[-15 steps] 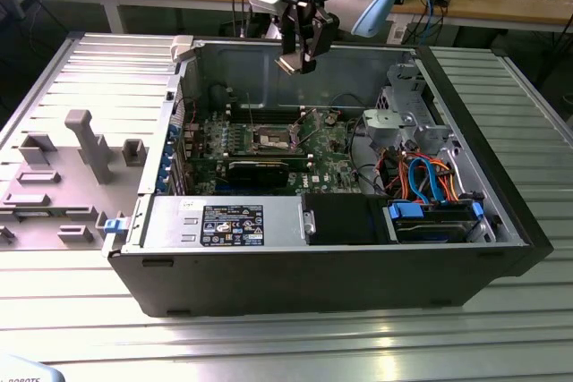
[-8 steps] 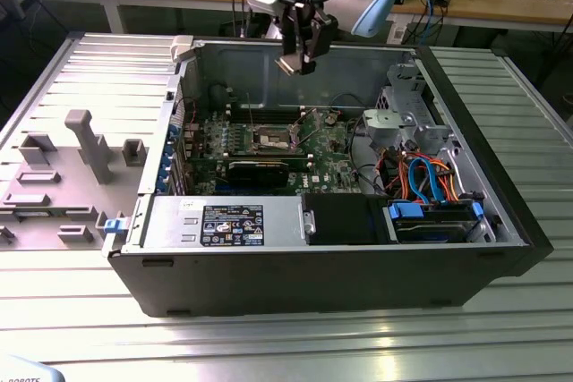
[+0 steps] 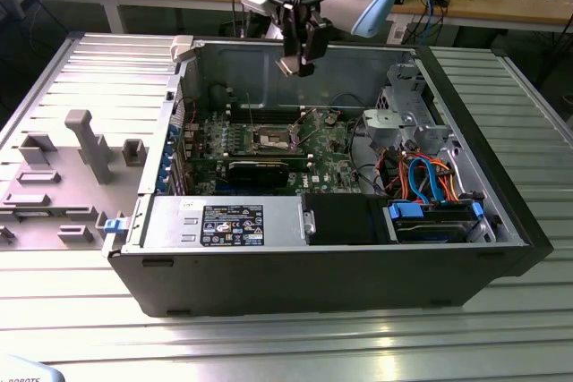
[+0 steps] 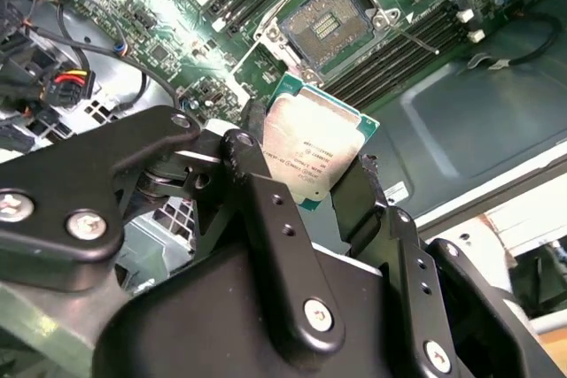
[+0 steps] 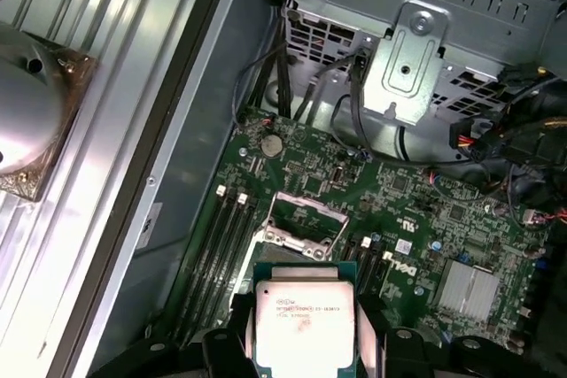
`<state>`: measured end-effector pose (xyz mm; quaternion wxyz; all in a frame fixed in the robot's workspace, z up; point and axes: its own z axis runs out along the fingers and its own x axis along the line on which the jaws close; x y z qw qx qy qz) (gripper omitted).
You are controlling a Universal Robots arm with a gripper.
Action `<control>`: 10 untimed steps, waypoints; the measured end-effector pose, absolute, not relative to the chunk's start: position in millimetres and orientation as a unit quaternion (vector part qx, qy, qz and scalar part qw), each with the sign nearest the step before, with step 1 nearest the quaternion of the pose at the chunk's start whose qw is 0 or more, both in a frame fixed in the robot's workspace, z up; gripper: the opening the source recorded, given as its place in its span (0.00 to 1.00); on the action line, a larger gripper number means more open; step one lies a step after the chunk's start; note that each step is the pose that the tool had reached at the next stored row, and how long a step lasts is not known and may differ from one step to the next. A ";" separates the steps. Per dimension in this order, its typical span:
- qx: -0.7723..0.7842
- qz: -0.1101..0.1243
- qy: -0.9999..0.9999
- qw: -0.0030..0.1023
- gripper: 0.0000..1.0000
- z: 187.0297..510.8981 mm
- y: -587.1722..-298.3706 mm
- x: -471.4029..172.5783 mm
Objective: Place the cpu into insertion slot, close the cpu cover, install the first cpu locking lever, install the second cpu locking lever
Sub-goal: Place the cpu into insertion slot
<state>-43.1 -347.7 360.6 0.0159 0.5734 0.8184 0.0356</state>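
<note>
Silver-grey cpu is clamped between the two black fingers of your claw, which hangs above the open case. The insertion slot lies below the claw on the green board, uncovered and well apart from the cpu.

We see the flat square metal cpu, dull silver-grey on top with fine dark print and a green rim. The jointed metal pincer is matte black. The square insertion slot has a finely dotted dark centre and a silvery rim, set in the green circuit board. Orange and blue cables lie inside the black computer case. The ribbed metal counter is pale grey.
</note>
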 end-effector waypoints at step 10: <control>0.603 0.035 0.797 0.016 0.54 341.1 -347.0 -44.7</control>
